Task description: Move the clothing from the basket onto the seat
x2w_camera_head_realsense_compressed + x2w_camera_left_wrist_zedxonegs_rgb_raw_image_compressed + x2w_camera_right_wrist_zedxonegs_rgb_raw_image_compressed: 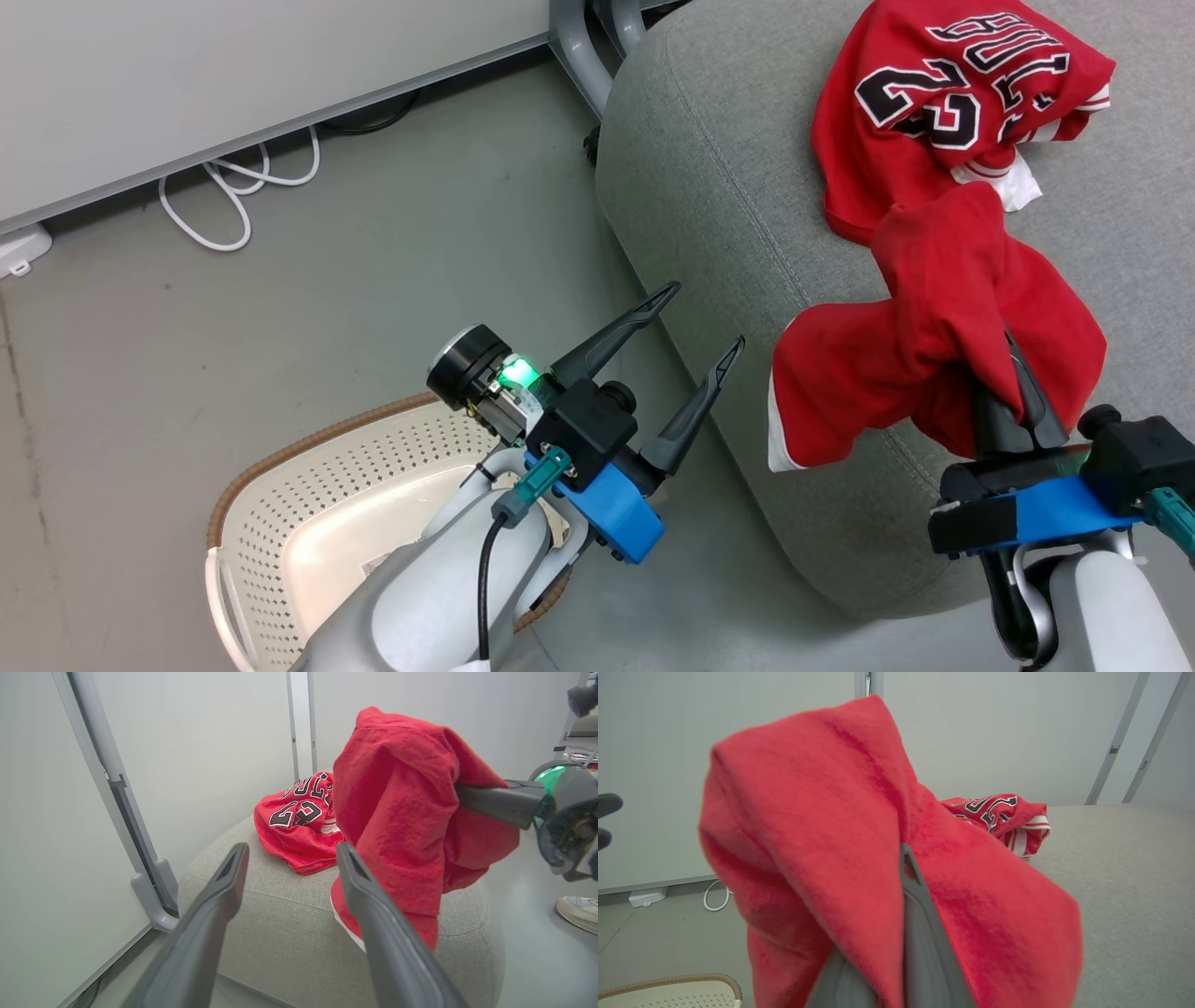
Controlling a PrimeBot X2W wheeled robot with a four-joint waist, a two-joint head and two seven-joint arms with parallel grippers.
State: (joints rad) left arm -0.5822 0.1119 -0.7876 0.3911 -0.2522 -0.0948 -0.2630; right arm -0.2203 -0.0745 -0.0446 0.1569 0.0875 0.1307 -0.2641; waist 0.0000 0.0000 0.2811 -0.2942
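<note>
- Red cloth takes up most of my right wrist view: the plainer red piece is draped over the right end effector, which is clenched on it. The cloth hides most of both fingers there.
- From the head camera, the right end effector has its tips buried in that same piece. The garment hangs at the seat's front edge, its white-edged hem dangling free.
- The jersey lies crumpled further back on the seat. Its lettering is folded and upside down to me, so only the "23" reads clearly.
- I cannot tell whether the two garments touch; the held one overlaps the jersey from above.
- The left end effector is released, fingers spread, holding nothing. It hovers beside the seat's edge, past the basket's rim.
- My left forearm covers part of the basket, and the picture's lower edge cuts off the rest. I can see only its perforated wall, brown rim and some pale bottom.
- At the left wrist view's right edge, a pale shoe is cut off.
</note>
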